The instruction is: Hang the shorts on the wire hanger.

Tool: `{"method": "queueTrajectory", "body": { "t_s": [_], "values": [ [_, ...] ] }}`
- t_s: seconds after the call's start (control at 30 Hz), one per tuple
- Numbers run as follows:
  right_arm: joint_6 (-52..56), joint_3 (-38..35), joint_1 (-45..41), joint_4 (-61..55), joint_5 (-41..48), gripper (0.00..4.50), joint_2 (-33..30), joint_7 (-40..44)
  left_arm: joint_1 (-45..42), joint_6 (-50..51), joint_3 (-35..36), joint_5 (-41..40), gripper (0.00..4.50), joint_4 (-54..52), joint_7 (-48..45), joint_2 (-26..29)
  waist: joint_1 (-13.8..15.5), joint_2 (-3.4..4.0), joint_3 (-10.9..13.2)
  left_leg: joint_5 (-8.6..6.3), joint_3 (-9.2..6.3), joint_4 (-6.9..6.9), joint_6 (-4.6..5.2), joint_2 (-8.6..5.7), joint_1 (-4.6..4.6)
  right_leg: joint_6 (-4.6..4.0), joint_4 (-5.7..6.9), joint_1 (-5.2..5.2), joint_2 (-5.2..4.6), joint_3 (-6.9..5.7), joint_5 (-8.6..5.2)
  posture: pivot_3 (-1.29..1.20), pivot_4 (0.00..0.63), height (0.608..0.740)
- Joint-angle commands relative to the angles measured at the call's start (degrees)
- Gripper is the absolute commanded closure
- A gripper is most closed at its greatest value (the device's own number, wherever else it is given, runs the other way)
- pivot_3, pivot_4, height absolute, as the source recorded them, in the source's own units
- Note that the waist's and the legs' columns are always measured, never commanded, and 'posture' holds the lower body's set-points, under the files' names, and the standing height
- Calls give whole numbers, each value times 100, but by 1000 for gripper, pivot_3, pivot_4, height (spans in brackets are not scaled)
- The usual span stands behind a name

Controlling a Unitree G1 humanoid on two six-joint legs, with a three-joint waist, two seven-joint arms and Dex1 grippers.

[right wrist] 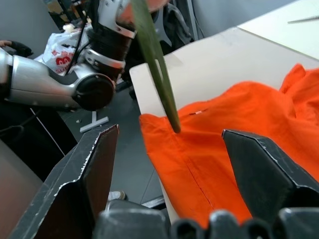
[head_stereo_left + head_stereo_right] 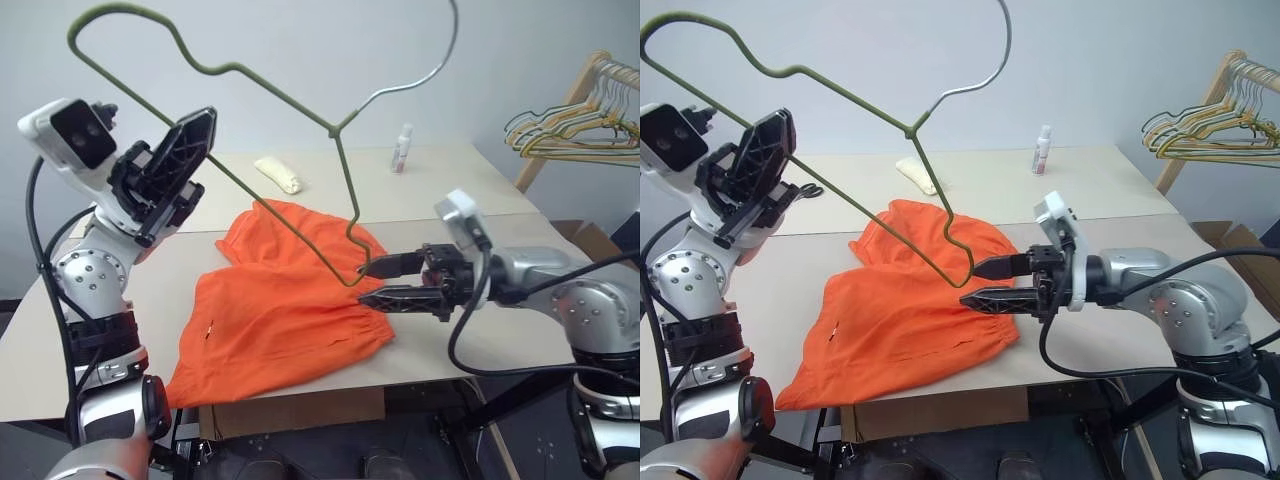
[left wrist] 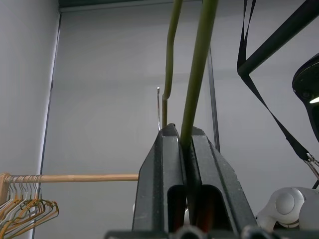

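The left gripper (image 2: 190, 140) is raised above the near left part of the table (image 2: 440, 190), its fingers pressed together on the wire of the wire hanger (image 2: 290, 100); the left wrist view shows this clamp up close, the olive wire (image 3: 197, 74) running up out of the closed fingers (image 3: 164, 169). The hanger is olive green along its body and bare grey metal at the hook, and it hangs tilted in the air, its lower bent corner reaching down just in front of the right gripper (image 2: 385, 282). That gripper points level toward the robot's left over the near right edge of the shorts (image 2: 280, 310), its two fingers spread apart and holding nothing; the right wrist view shows the hanger wire (image 1: 157, 74) between the parted fingers (image 1: 94, 169) and orange cloth (image 1: 224, 144) beneath. The shorts lie flat and crumpled on the table, one part overhanging the near edge. Farther back on the table are a pale folded cloth (image 2: 279, 174) and a small white bottle (image 2: 402, 149). At the right, a bunch of yellow and green hangers (image 2: 580, 130) hangs on a wooden rack (image 2: 590, 75).
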Motion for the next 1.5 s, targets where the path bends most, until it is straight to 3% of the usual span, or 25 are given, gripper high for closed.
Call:
{"method": "queueTrajectory", "body": {
  "t_s": [0.03, 0.43, 0.53, 0.83, 0.93, 1.1, 1.4, 1.5],
  "values": [
    [-119, 1, -285, -53, -75, 573, 166, -87, -181, -43, -60, 32, 4500, -160, 1, -12, 0, 0, 0, 0, 0, 0, 0, -1, -1, 0, 1, -1, -1, 0, 0, -12, 0, 740],
    [95, -8, -620, -12, 92, 573, 403, -80, -158, -110, -134, 152, 4500, -228, 111, -114, -2, 0, 0, 0, -1, -1, -1, -1, -2, 0, 1, -4, -3, -1, 1, -14, 0, 740],
    [120, 40, -641, -6, 38, 1140, 380, -35, -171, -113, -144, 167, 4500, -219, 122, -140, -2, 0, 0, 0, -1, -1, -1, -1, -2, 0, 1, -4, -3, -1, 1, -15, 0, 740],
    [14, -5, -564, -17, -86, 4326, 442, -70, -120, -312, -151, 380, 4500, -139, 64, -234, -2, 0, 0, 0, -1, -1, -1, -2, -2, 0, 1, -4, -3, -1, 0, -16, 0, 740],
    [-32, -29, -522, -94, -121, 4454, 481, -138, -91, -389, -166, 499, 4500, -46, 141, -283, -2, 0, 0, 0, -1, -1, -1, -1, -2, 0, 1, -4, -3, -1, 0, -18, 0, 740],
    [21, -283, -462, -166, 106, 4500, 667, -456, 47, -421, -458, 1002, 3143, 146, 268, -308, -2, 0, 0, 0, -1, -2, -1, -3, -2, 0, 1, -4, -4, -1, 1, -17, 0, 740],
    [348, -1068, 200, -546, 820, 4500, 550, -1463, 932, -1696, -2290, 3867, 68, 420, -338, 522, 0, 1, 1, 0, 1, -9, -1, -6, -5, -1, -3, -9, -9, 2, 1, -38, 0, 740],
    [642, -1393, 876, -696, 988, 4500, 129, -1730, 1029, -2087, -2411, 4291, 24, 455, -477, 727, 30, 1, 1, -1, -2, -9, 0, -2, -13, -2, -5, -13, -15, -2, 1, -48, 0, 740]
  ]
}}
